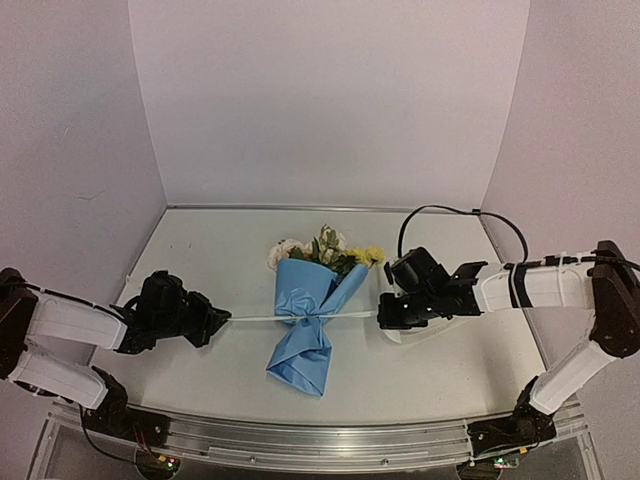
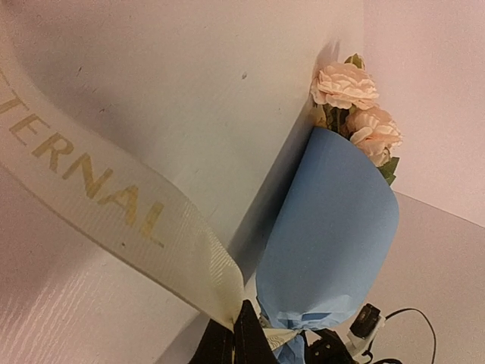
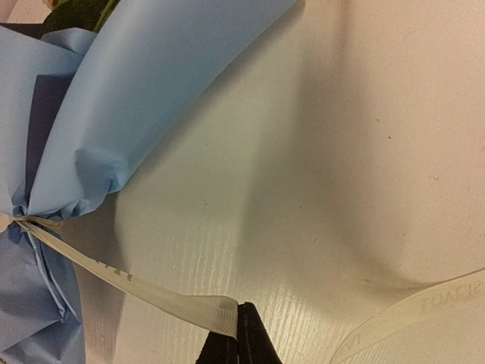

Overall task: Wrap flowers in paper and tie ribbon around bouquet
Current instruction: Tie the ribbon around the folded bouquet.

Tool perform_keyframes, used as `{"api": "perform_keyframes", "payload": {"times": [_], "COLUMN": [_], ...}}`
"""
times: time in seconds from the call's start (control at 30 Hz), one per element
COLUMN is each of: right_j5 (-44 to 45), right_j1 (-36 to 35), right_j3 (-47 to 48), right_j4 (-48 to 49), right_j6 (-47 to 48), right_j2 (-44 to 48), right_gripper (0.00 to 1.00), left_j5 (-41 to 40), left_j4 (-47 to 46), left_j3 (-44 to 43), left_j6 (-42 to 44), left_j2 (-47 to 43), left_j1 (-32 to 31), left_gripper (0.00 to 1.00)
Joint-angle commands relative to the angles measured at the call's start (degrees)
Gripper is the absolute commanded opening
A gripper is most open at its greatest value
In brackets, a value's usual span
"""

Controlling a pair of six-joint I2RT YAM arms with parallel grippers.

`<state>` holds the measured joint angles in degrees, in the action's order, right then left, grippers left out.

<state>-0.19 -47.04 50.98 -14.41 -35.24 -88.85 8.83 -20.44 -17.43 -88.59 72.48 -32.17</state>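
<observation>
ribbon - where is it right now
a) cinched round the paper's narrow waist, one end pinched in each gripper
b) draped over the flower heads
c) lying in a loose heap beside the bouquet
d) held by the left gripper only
A: the ribbon runs taut from the left gripper through the pinched waist of the paper to the right gripper, and each wrist view shows closed fingers on a ribbon end.

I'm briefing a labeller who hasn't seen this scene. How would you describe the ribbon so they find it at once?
On the pale table, a blue-wrapped bouquet lies in the middle. The ribbon is the thin off-white line cinched round its narrow waist and stretched taut to the left gripper and the right gripper, each shut on it. It alone is a strip with printed lettering.
</observation>
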Motion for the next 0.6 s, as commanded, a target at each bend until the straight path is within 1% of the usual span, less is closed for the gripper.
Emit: {"api": "perform_keyframes", "payload": {"times": [0.0, 0.1, 0.23, 0.4, 0.57], "right_j5": [16.8, 16.7, 15.7, 14.7, 13.3], "right_j1": [8.7, 10.0, 11.5, 11.5, 11.5], "right_j3": [-6.9, -8.7, -9.1, -6.5, -5.7], "right_j4": [-18.6, -18.5, -18.5, -18.4, -18.2], "right_j6": [-6.5, -7.8, -7.5, -4.9, -2.3], "right_j2": [2.1, 3.1, 4.0, 2.7, 1.4], "right_gripper": [0.0, 0.0, 0.0, 0.0, 0.0], "left_j5": [-10.3, -8.5, -7.0, -5.7, -0.7], "left_j4": [9.0, 8.5, 9.8, 12.2, 13.6], "left_j3": [5.1, 6.0, 4.8, 0.2, -4.5], "left_j6": [2.5, 3.2, 7.1, 15.9, 27.3], "left_j2": [2.8, 2.7, 1.7, 1.8, 0.4], "left_j1": [9.1, 12.0, 14.3, 14.4, 13.4], "left_gripper": [0.0, 0.0, 0.0, 0.0, 0.0]}}
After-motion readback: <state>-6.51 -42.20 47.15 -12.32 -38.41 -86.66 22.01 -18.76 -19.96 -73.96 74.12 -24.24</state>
